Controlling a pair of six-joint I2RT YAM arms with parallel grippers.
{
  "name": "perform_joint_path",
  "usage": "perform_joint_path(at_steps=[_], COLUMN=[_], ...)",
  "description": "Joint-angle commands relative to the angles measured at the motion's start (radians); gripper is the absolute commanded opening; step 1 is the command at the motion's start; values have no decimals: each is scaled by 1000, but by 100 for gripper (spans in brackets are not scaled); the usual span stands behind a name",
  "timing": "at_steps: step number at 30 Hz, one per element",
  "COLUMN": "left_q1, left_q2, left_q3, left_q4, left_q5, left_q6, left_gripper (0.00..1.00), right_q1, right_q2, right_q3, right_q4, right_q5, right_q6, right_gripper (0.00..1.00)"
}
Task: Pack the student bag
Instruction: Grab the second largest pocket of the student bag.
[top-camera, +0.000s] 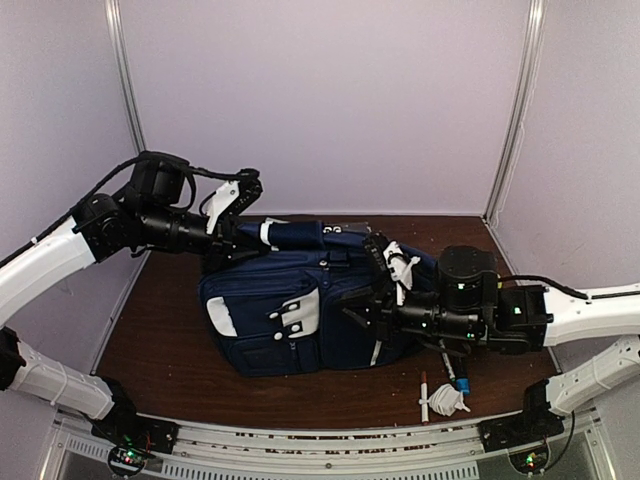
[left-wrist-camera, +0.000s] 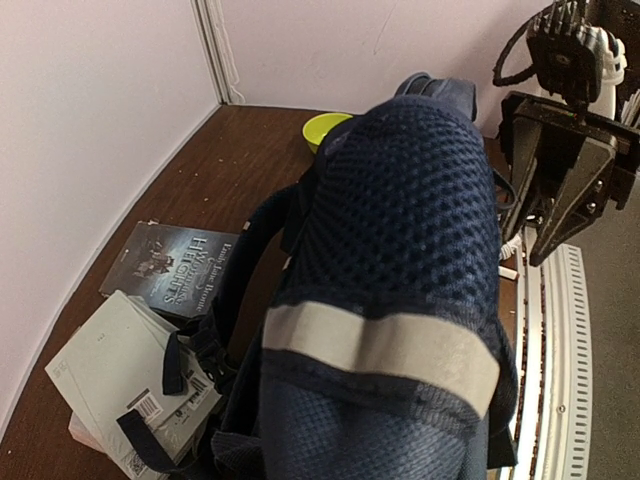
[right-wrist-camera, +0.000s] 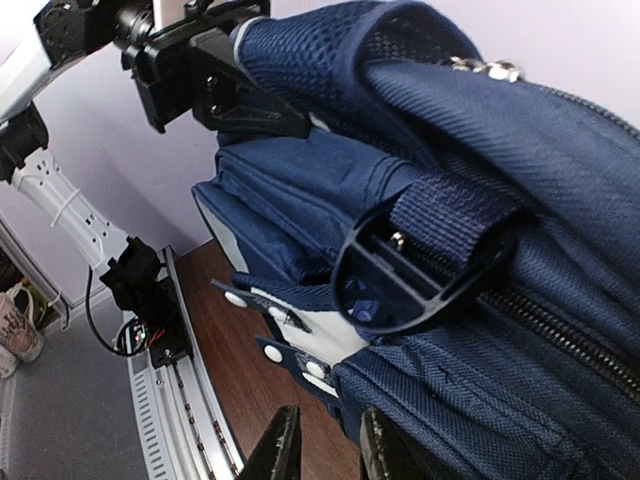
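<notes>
The student bag (top-camera: 262, 340), a large navy backpack with white buckle patches (top-camera: 300, 312), lies on its side in the middle of the brown table. My left gripper (top-camera: 226, 236) is at its far left corner, shut on the padded mesh strap (left-wrist-camera: 410, 190), which carries a white band (left-wrist-camera: 380, 345). That strap fills the left wrist view and hides the fingers. My right gripper (right-wrist-camera: 330, 455) sits low against the bag's right side (right-wrist-camera: 520, 130). Its jaws stand slightly apart, with only table showing between them. A black plastic strap loop (right-wrist-camera: 420, 290) hangs just above.
Behind the bag lie a dark paperback (left-wrist-camera: 175, 265) and a white book with a barcode (left-wrist-camera: 110, 370). A yellow-green bowl (left-wrist-camera: 325, 127) sits at the right end of the table. A pen (top-camera: 424, 395) and a crumpled white item (top-camera: 447, 400) lie near the front right edge.
</notes>
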Motion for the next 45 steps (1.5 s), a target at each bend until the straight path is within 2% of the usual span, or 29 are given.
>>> perform_joint_path(at_steps=[1,3,12,21,32,45], left_q1=[3,3,3,3,3,3], left_q2=[-6,-8,-14,-11,-13,-11], left_q3=[48,48,43,44,38,23], left_q4=[103,103,105,121,134,165], left_q5=[35,34,43,49,40,72], left_q6=[-13,-13,-16,-16,-33,-48], left_gripper=[0,0,0,0,0,0], right_q1=[-2,-3,-2,14,77,91], right_q2=[14,53,117,149,153,239], right_q3=[82,152,208,216,217,305], right_q4=[-31,-102,-100,-79,-180,-179], right_q5=[200,254,277,205,441,475], right_q6=[69,83,121,136,206,182], right_gripper=[22,21,21,20,10,21])
